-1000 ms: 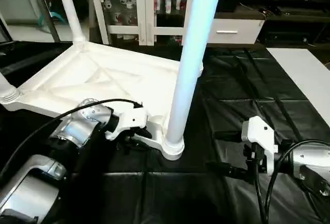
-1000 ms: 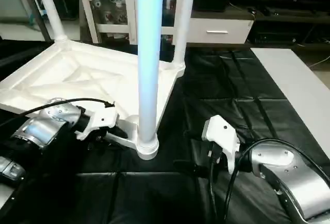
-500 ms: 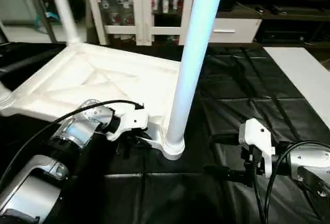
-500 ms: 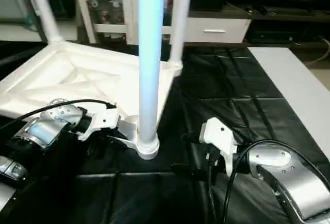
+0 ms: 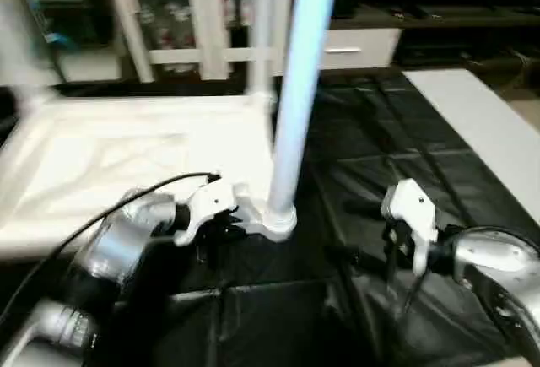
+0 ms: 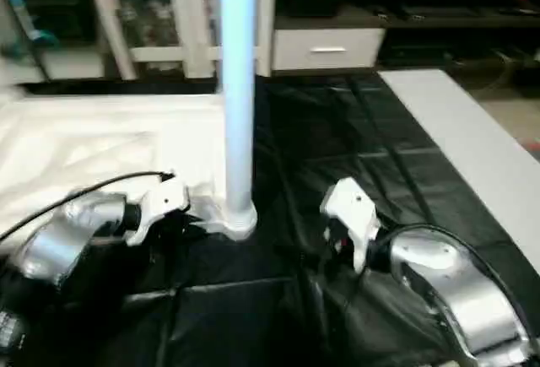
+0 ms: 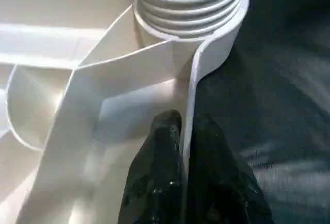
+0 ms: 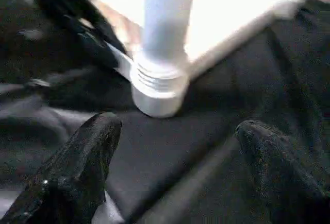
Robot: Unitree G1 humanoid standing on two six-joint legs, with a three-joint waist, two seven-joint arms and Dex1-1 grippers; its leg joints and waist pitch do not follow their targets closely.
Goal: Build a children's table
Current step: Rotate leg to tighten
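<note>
Pinching the tabletop (image 7: pixel 103 105) rim, our left tool (image 7: pixel 183 131) sits beside a ribbed corner socket (image 7: pixel 191 7). At three o'clock our right tool (image 8: pixel 175 147) stands spread over crinkled black sheeting (image 5: pixel 380 164); a smooth tube leg (image 5: pixel 299 89) rises between.

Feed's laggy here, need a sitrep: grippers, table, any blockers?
Left gripper shut on tabletop rim by near leg. Right gripper open, off the leg's socket. Nothing in the way.
</note>
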